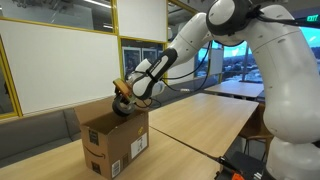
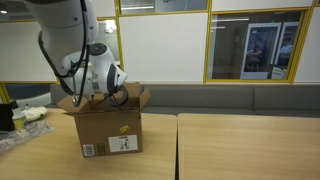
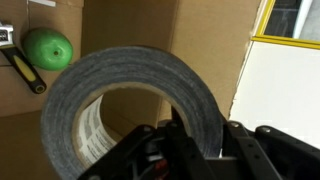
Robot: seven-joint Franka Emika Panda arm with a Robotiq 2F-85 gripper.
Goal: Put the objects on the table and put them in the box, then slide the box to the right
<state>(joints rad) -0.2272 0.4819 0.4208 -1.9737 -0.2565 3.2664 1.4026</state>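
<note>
One flat black ring-shaped tape roll is clamped in the tool at the mouth of the brown cardboard box on the wooden worktop; a small green ball lies inside, at ten o'clock.

Light wood desk with a cardboard box standing on it.

In both exterior views the brown box rests upright on the desk top, flaps open. A seam in the top runs just beside the box. On the box's other side lie crumpled clear wrapping and a dark object, near but apart.
</note>
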